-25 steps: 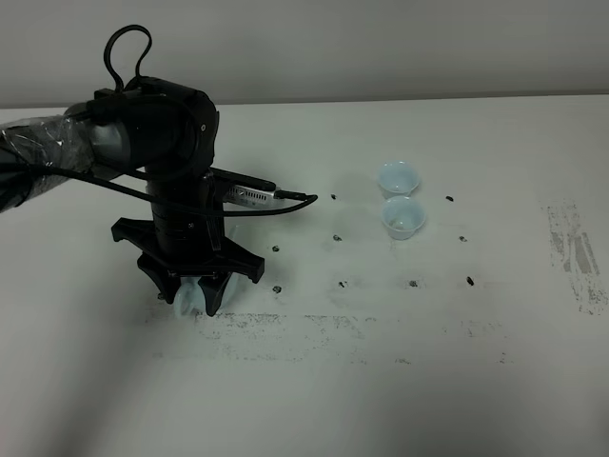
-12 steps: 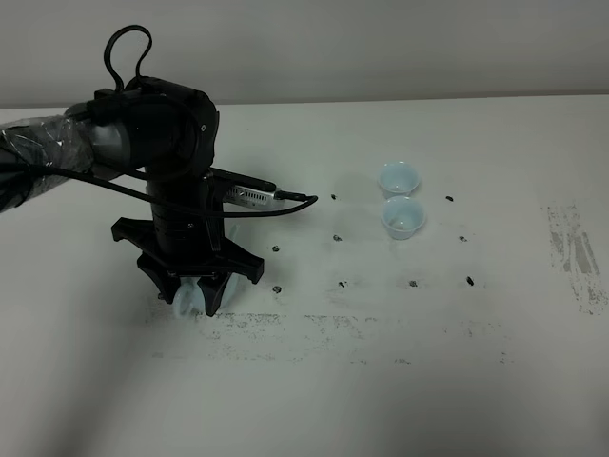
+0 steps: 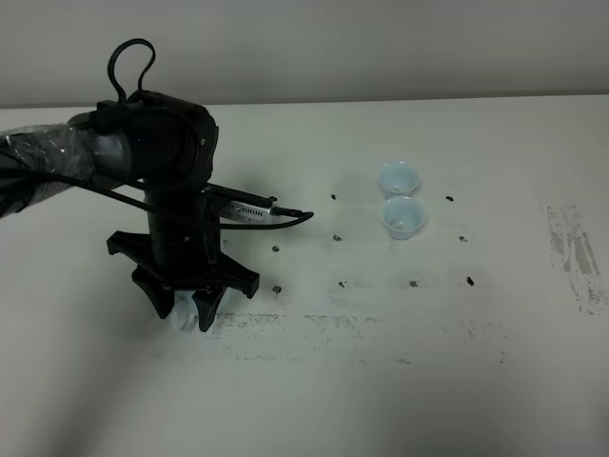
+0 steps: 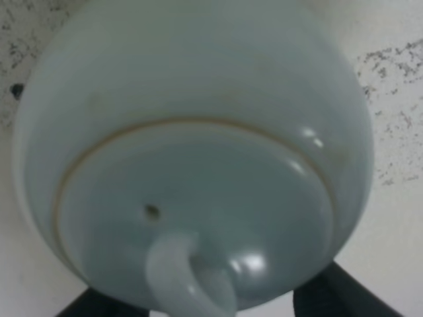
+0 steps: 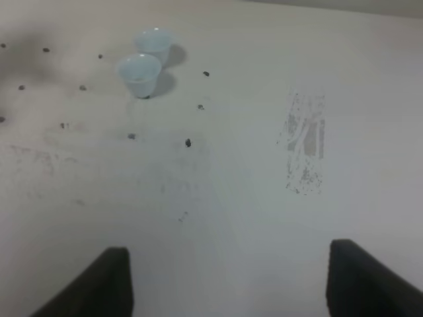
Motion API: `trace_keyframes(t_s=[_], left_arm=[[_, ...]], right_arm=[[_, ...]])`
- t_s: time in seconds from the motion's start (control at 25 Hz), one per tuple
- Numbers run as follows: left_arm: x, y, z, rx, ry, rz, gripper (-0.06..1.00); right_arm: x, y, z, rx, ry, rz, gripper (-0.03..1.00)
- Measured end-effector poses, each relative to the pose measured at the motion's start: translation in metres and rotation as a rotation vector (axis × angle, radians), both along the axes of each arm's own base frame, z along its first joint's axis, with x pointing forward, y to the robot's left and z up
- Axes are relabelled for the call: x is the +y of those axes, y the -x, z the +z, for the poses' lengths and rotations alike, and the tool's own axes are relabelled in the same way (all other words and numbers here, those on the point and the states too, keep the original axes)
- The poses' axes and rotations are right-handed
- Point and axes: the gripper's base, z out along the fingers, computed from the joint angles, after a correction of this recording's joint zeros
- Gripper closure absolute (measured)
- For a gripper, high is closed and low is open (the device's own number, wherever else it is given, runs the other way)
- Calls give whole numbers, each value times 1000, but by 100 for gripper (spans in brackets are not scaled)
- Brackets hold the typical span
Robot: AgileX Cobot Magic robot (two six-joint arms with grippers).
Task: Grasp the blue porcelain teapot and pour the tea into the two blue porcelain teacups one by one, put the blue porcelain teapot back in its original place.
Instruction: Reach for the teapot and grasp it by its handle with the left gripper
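White speckled table (image 3: 457,400), blue porcelain teapot (image 4: 198,132) sitting well apart from two blue porcelain teacups (image 3: 399,177) (image 3: 402,217), left gripper (image 3: 184,314) down around it for grabbing, cannot tell if squeezing, right gripper (image 5: 228,264) spread wide, empty.

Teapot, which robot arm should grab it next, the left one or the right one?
Left. The left gripper hangs right over the teapot, its open fingers either side of the handle. The right gripper is open too, but sits far off over bare table beyond the two teacups.
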Motion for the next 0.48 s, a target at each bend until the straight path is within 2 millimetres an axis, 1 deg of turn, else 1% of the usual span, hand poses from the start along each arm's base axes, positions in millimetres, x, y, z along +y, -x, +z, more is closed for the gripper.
trace_keyframes(t_s=[0.48], left_arm=[[-1, 1, 1, 3, 12, 6, 48]], right_arm=[[0, 0, 0, 0, 0, 0, 38]])
